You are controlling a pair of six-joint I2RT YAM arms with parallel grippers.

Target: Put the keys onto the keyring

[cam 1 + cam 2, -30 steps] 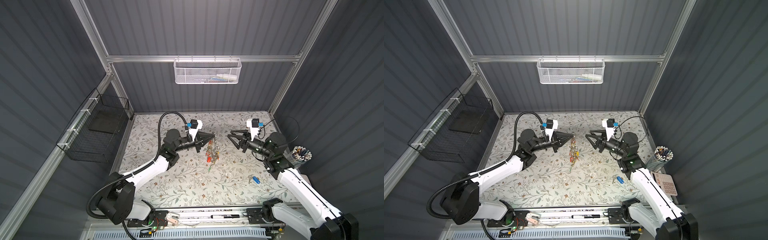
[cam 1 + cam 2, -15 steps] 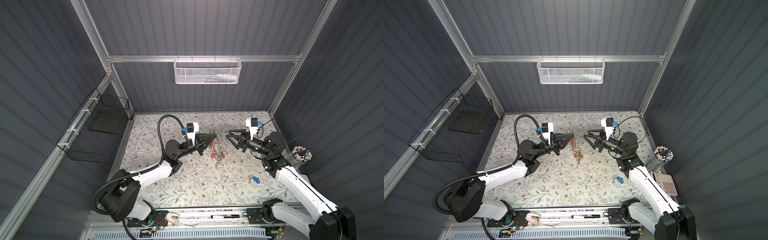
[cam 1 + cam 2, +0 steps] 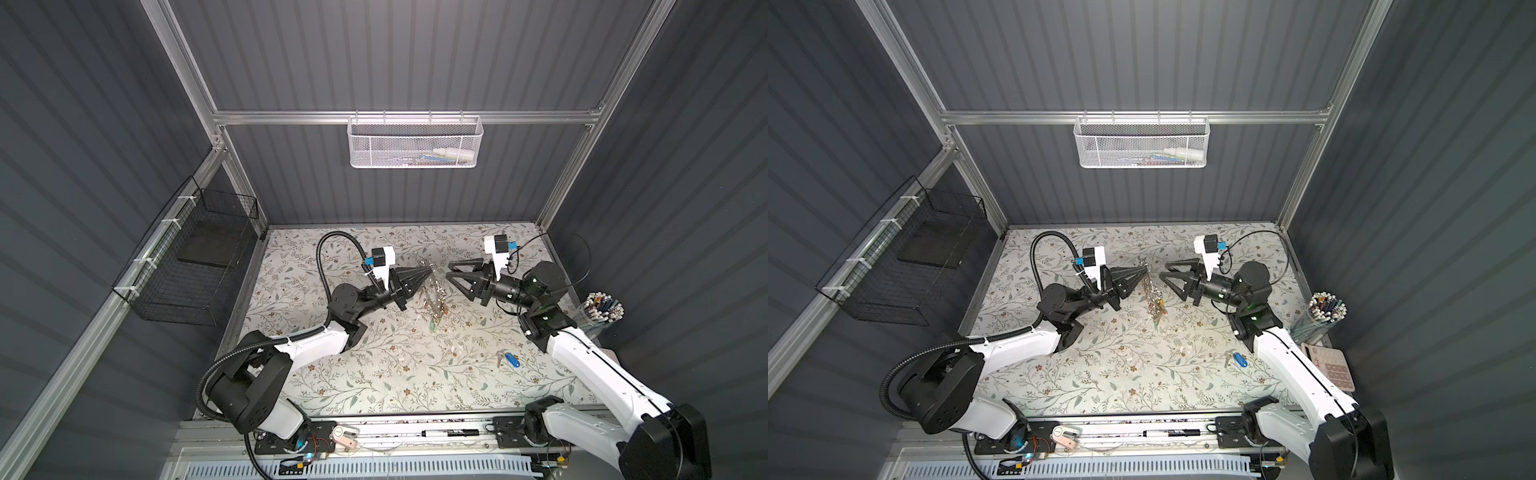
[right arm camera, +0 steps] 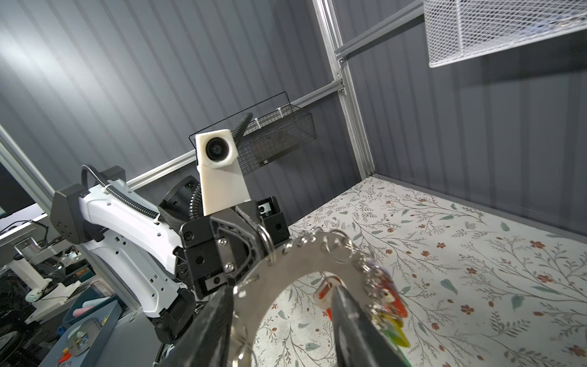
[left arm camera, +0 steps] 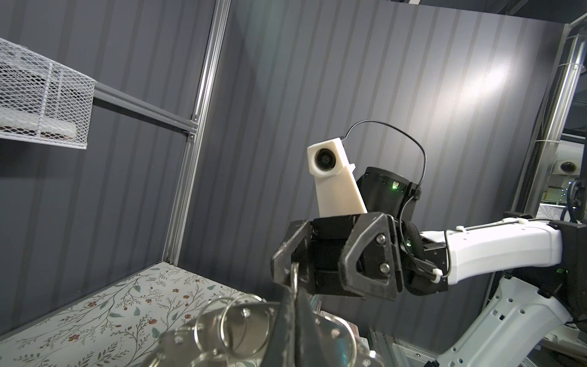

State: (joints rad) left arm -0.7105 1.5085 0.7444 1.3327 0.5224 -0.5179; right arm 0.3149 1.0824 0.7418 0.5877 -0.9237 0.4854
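Observation:
In both top views the keyring (image 3: 433, 291) (image 3: 1153, 296), a grey metal plate with split rings and coloured tags, hangs above the floral table. My left gripper (image 3: 428, 272) (image 3: 1144, 270) is shut on one of its split rings (image 5: 294, 276). The left wrist view shows the plate (image 5: 241, 330) below the shut fingers (image 5: 293, 314). My right gripper (image 3: 449, 272) (image 3: 1163, 271) (image 4: 279, 321) is open, facing the plate (image 4: 305, 260) at close range, empty. The keys (image 3: 509, 359) (image 3: 1237, 359), with a blue tag, lie on the table beside the right forearm.
A cup of pens (image 3: 602, 307) stands at the table's right edge, a calculator (image 3: 1329, 368) in front of it. A white mesh basket (image 3: 415, 143) hangs on the back wall and a black wire basket (image 3: 195, 257) on the left wall. A marker (image 3: 451, 433) lies on the front rail.
The left gripper has held the keyring in about the same place while its elbow folded back. The right gripper has edged left toward the keyring. The keys have not moved.

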